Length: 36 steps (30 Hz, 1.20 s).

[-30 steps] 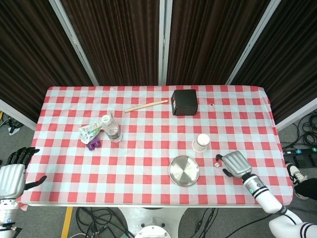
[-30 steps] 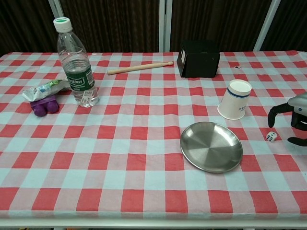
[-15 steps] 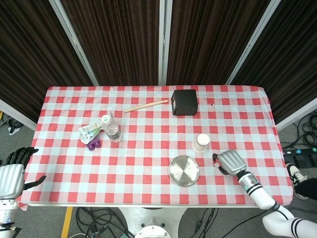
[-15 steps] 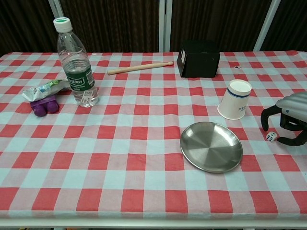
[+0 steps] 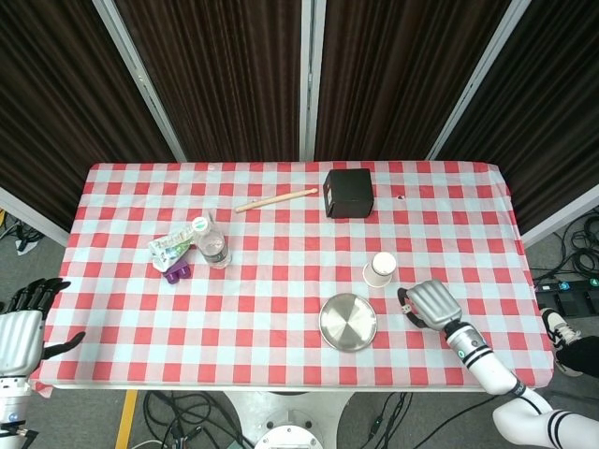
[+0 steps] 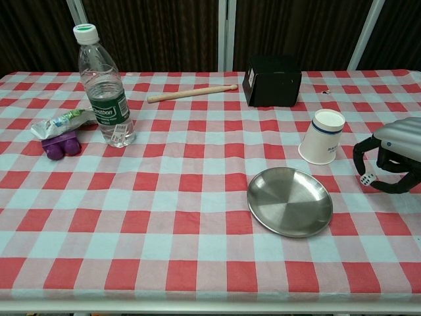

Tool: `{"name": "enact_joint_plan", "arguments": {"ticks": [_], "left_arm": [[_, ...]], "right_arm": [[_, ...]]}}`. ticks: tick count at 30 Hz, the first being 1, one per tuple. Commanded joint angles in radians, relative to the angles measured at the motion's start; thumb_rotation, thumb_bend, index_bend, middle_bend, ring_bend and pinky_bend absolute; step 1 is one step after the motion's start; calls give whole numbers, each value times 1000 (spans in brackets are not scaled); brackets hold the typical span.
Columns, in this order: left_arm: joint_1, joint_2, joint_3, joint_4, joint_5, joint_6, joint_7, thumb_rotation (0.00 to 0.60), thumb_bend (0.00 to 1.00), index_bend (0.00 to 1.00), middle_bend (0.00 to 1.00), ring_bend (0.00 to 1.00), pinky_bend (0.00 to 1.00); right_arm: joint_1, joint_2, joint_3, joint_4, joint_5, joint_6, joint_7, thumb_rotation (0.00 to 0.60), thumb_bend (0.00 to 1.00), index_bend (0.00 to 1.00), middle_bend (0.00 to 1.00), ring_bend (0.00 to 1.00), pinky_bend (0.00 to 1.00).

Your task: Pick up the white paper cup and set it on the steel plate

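The steel plate (image 6: 289,201) is lying nearest on the checked worktop (image 6: 164,217). Just beyond it, the white paper cup (image 6: 321,136) is standing upside down, untouched. Beside the cup, the right hand (image 6: 388,161) is hovering with fingers curled downward around a small die (image 6: 366,178), gripping it. The left hand (image 5: 21,332) is hanging off the worktop's edge, fingers spread, empty. Farther back, a water bottle (image 6: 105,85) and a black box (image 6: 272,80) are standing.
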Motion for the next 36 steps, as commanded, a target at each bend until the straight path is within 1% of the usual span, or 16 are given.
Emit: {"name": "enact_joint_plan", "arguments": {"ticks": [1,3,7,12,17,20,22,24,25,27,29,32,34,35,36], "left_arm": [[1,2,-1,-3,1,3,1,600,107,204,162,116,164],[1,3,-2,-5,2,4,4,600,107,204,162,116,164],[-3,7,0,-8,1,-7,8,600,106,204,162,116,163],[-2,8,-4,-6,0,-5,3,600,107,205,162,116,163],[-2,4,-4,0,-2,-8,-6,600,107,204,162,116,163],[-2,2,-4,4,-1,-7,-8,600,107,204,162,116,163],[-2,1,-5,6,0,-5,-10,600,107,204,162,116,163],[-2,0,-6,8,0,-3,-12,600,107,204,162,116,163],[-1,0,-7,8,1,-2,-12,600,107,204,162,116,163],[-1,0,-7,8,2,0,-13,600,107,204,162,116,163],[1,0,-8,9,3,4,-15,600,107,204,162,116,163],[3,1,-8,9,5,9,-17,600,107,204,162,116,164],[3,2,-8,8,7,10,-17,600,107,204,162,116,163],[2,2,-8,8,9,10,-17,600,107,204,162,116,163],[2,2,-8,8,10,11,-16,600,107,204,162,116,163]], "right_arm": [[30,44,5,-98,-43,13,37,600,299,585,956,941,1000],[57,41,12,-130,-47,-14,32,600,299,587,956,941,1000],[106,-1,26,-149,-28,-82,-12,600,299,578,956,940,1000],[138,-55,38,-129,16,-133,-69,600,299,557,956,938,1000],[148,-88,26,-118,39,-154,-105,600,298,533,956,934,1000],[150,-97,16,-118,41,-156,-121,600,299,490,956,924,1000],[149,-99,11,-119,43,-154,-132,600,298,438,946,898,1000],[151,-92,9,-127,46,-153,-137,600,296,352,897,838,991],[149,-89,7,-133,46,-149,-139,600,290,321,873,813,983],[142,-75,3,-152,40,-128,-138,600,248,205,786,740,952],[125,-54,4,-180,22,-78,-118,600,218,144,746,709,936],[86,-15,25,-213,-4,41,-32,600,174,124,733,699,932],[60,16,45,-218,-12,115,39,600,165,132,699,664,914],[51,31,52,-218,-10,136,65,600,163,140,660,622,876],[44,46,60,-216,-3,151,88,600,162,148,612,568,817]]}}
